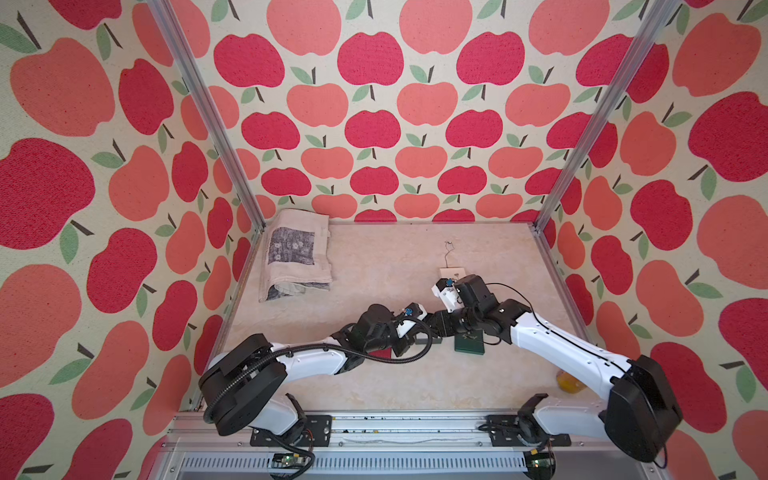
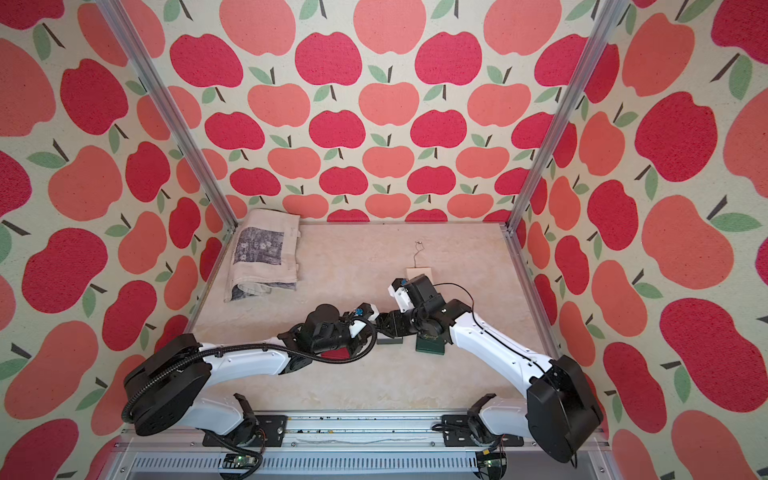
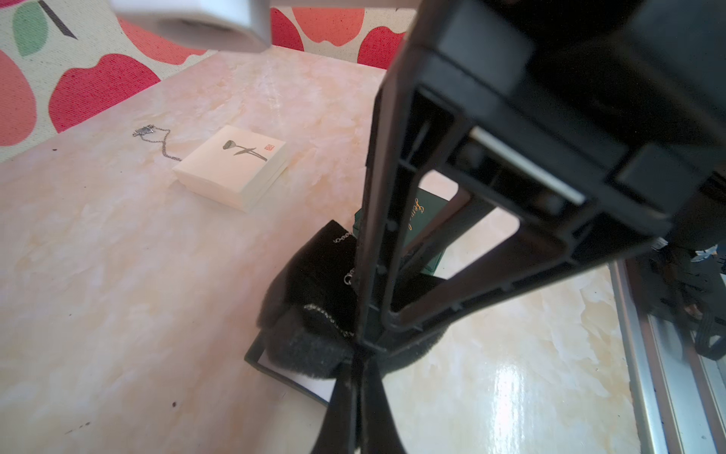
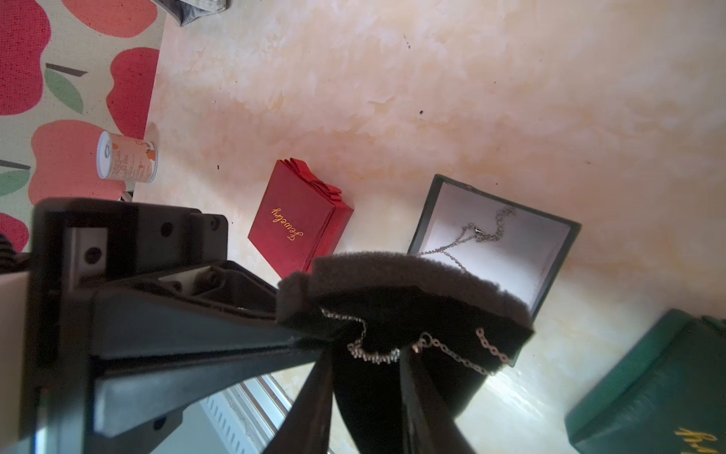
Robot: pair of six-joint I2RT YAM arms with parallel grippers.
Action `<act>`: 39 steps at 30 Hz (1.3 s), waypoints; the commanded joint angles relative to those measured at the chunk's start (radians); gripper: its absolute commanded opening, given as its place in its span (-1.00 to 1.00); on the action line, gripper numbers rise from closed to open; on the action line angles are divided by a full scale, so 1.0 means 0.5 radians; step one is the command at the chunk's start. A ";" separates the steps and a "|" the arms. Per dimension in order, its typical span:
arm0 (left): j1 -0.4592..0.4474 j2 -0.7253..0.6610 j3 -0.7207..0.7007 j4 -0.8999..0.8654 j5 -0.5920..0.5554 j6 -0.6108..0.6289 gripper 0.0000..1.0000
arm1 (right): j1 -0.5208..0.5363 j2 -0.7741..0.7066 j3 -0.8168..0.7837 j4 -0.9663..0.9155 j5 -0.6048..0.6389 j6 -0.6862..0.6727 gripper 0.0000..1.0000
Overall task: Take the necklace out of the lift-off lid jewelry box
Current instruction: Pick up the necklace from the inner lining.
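Walls [image 1: 374, 124] papered with red and pink apples close in a pale, marbled table [image 1: 395, 382]. At the back left lies a folded cloth [image 1: 297, 253]. Towards the back right sits a shut white box [image 3: 231, 165], with a loose chain [image 3: 157, 137] trailing from under its far edge.

Both arms meet near the middle front. Below them stands the open box [image 4: 522, 255], dark green outside and white inside. Its green lid [image 4: 648, 393], with gold writing, lies just beside it. A red box [image 4: 298, 228], also with gold writing, lies on the other side. A small can [image 4: 125, 157] stands by the wall.

The right gripper [image 4: 365, 353] has its jaws partly closed on a black foam pad [image 4: 393, 275], which it holds up over the open box. The necklace [image 4: 477, 232] is half out. One length of the chain runs across the dark face of the pad. The rest hangs behind the pad and lies coiled on the white floor of the box.

The left gripper [image 3: 359, 355] has its jaws pressed fully together at the edge of the pad, right where the chain crosses it. Whether it pinches the chain itself or only the foam, I cannot tell, since the tips hide that spot in both wrist views. In both top views the arms cover the pad and the necklace.
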 commanded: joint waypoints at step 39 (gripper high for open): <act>-0.111 -0.101 0.010 -0.041 -0.108 0.176 -1.00 | -0.064 -0.025 -0.084 0.044 0.147 0.097 -0.60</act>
